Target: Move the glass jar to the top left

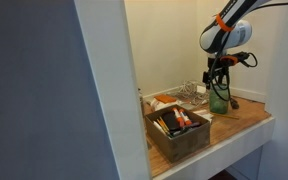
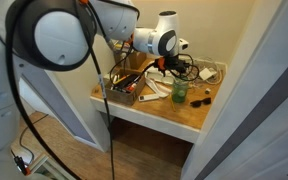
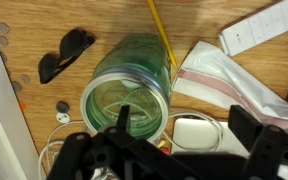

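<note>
Glass jar (image 1: 219,98) stands upright on the wooden shelf (image 1: 249,118) behind the box (image 1: 179,132) in an exterior view, with the gripper (image 1: 219,74) just above its rim. In an exterior view the jar (image 2: 179,92) sits between the box (image 2: 124,86) and a black object (image 2: 201,97). From the wrist, the jar's (image 3: 127,92) mouth faces up, a striped plastic bag (image 3: 224,88) just beside it; the gripper (image 3: 164,138) is spread wide and grips nothing.

We reach our arm (image 2: 59,35) in from high up and bend the wrist (image 1: 227,38) downward — the gripper (image 1: 218,84) hangs pointing straight down. In the wrist view our dark fingers (image 3: 266,150) stand spread wide apart — jaws parted.
</note>
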{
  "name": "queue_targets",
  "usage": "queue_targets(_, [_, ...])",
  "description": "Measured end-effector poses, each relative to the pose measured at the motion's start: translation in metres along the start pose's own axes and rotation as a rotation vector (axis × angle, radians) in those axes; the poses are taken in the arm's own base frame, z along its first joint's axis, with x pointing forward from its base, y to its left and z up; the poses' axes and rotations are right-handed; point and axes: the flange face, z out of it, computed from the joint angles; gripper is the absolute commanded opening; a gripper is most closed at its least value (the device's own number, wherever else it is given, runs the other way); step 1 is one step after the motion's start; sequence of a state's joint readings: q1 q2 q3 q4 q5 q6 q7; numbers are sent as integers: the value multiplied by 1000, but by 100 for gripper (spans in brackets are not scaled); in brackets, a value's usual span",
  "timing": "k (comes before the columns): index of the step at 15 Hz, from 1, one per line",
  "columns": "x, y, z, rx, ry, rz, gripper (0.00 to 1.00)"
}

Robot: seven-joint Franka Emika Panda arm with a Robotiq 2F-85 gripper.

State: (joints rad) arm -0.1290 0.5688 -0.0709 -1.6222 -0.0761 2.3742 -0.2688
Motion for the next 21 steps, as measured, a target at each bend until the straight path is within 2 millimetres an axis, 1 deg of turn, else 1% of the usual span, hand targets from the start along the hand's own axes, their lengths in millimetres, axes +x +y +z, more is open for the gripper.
queue_targets(1, [2,0,4,1,-1,0,98])
queue_targets(2, [4,0,7,2,0,-1,89])
queue_targets(3, [6,0,11,4,0,-2,83])
queue_targets(4, [7,0,14,6,0,-2,68])
queue_targets(5, [9,0,17,8,0,-3,60])
queue_targets(6, [10,0,20,9,-1,-4,53])
queue_targets(7, [12,0,23,9,-1,-4,48])
queue_targets(9, [14,0,29,10,-4,-5,42])
queue_targets(11, [15,0,34,12,-15,-5,39])
queue_targets(13, [15,1,38,15,-32,-4,45])
queue_targets(15, [15,2,41,19,-51,-3,43])
queue_targets(16, [14,3,42,21,-60,-2,36])
queue_targets(17, [14,3,42,22,-65,-2,33])
queue_targets(19, [14,5,41,22,-70,1,22])
queue_targets(20, [14,6,40,21,-70,2,19])
queue_targets(21, [15,8,39,20,-68,4,22])
